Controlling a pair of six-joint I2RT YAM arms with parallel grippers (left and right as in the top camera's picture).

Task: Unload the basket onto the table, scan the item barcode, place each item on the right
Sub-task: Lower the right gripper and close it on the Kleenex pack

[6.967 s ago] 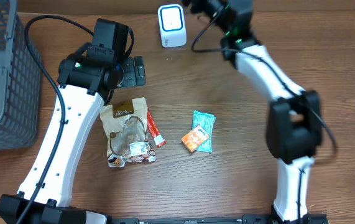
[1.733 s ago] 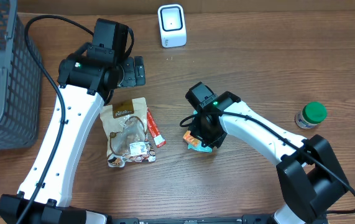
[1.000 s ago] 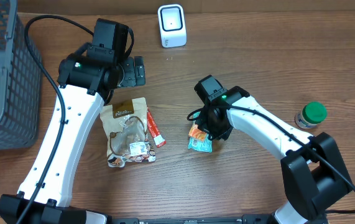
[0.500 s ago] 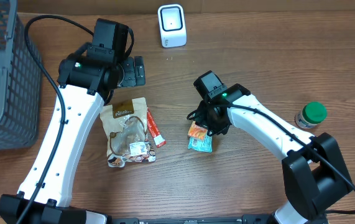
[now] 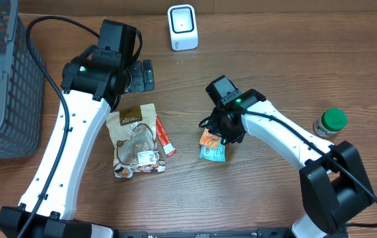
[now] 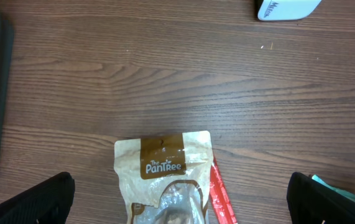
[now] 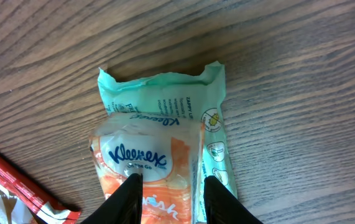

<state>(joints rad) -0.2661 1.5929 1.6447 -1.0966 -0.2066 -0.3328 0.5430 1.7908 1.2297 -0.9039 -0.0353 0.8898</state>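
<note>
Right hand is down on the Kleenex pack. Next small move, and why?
Likely closing the fingers on the Kleenex pack. The right hand is down on the orange Kleenex pack, which lies on the teal wipes pack; the fingers are still part open and need to grip that one pack alone, before heading to the white scanner.

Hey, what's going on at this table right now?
The right hand is part open over the orange Kleenex pack, which lies on a teal pouch, both seemingly flat on the table. The white scanner stands at the far edge, so nothing is being scanned yet. The left hand hangs open above the PanTree snack bag, holding nothing.
</note>
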